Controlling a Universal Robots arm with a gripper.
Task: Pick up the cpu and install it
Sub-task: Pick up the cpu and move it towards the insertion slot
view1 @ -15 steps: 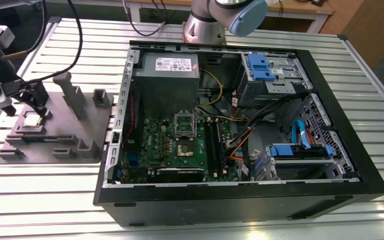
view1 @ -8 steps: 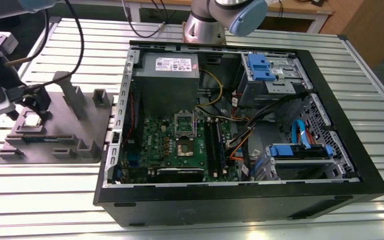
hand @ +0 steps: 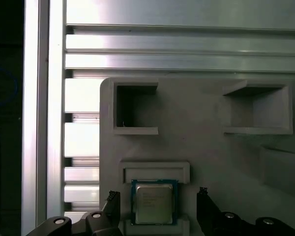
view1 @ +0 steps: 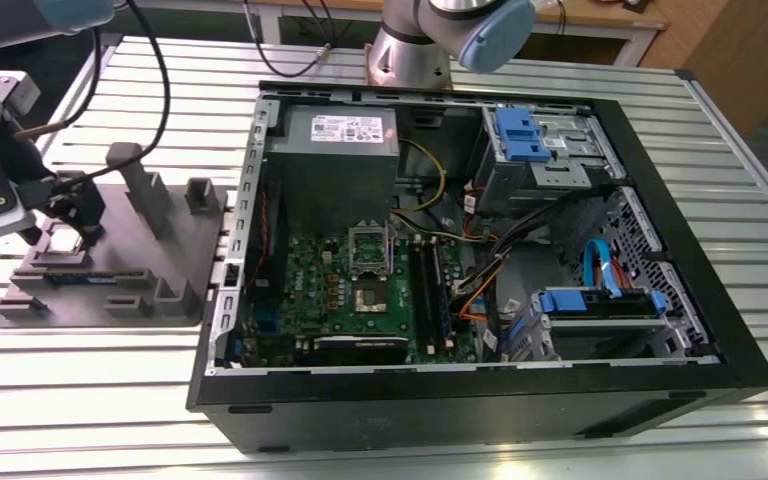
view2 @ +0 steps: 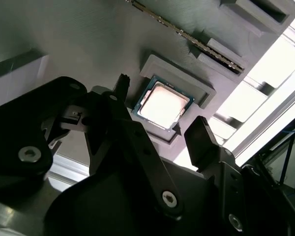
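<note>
Silver-gray, one cpu [hand: 153, 201] sits in a gray holder [hand: 196, 147], straddled by one part-open hand [hand: 158, 194].

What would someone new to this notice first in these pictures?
Probably the big open computer case on the slatted metal table, its green circuit board bare. Next, at the exterior view's left, a gray holder tray with the shiny square chip lying in its recess. The robot's hand is poised over it, open, one finger on each side.
</note>
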